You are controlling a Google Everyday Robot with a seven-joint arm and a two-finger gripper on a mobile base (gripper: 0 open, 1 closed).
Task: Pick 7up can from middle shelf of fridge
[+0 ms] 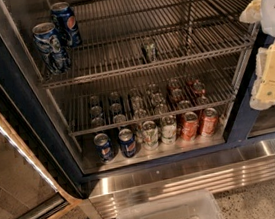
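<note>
The 7up can, small and dark green, stands upright near the middle of the middle shelf, a silver wire rack inside the open fridge. Two blue Pepsi cans stand at the left end of the shelf above. My gripper, pale yellow under a white arm, hangs at the right edge of the view in front of the fridge's right frame. It is well to the right of the can and apart from it.
The middle wire rack spans the fridge. Beneath it stand rows of cans: blue Pepsi, pale green-white, orange-red. The glass door is swung open at left. A clear plastic bin sits on the floor below the steel base.
</note>
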